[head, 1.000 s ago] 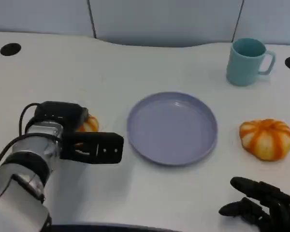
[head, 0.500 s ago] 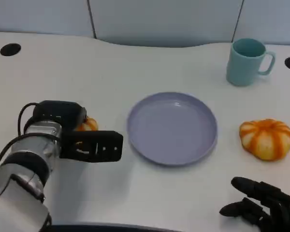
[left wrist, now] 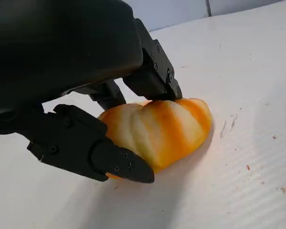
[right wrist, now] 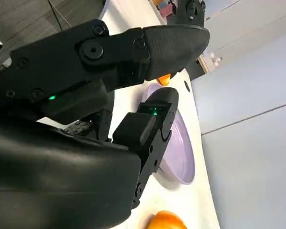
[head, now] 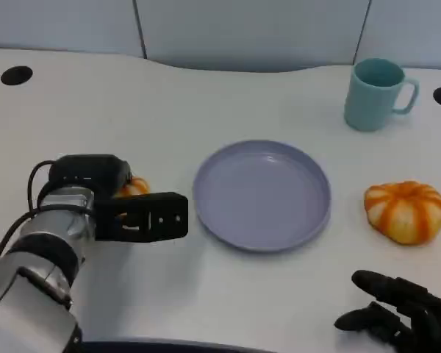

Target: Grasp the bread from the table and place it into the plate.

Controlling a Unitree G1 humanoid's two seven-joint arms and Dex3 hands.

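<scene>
An orange-and-white striped bread [head: 135, 187] lies on the white table at the left, mostly hidden behind my left hand [head: 136, 218]. In the left wrist view the black fingers [left wrist: 155, 78] touch the top of the bread [left wrist: 164, 129] and the thumb [left wrist: 109, 160] lies against its near side, and the hand is still closing around it while it rests on the table. The lilac plate [head: 261, 195] sits at the centre, bare. My right hand [head: 400, 310] rests at the table's near right edge, fingers apart, holding nothing.
A second striped bread [head: 405, 211] lies right of the plate. A teal mug [head: 375, 93] stands at the back right. Black round holes [head: 16, 75] mark the table's far corners. The right wrist view shows the plate [right wrist: 178, 157] beyond my right hand [right wrist: 109, 86].
My left hand's thumb has risen a little and moved in toward the bread, which now shows less behind the hand. The right hand has stayed in place.
</scene>
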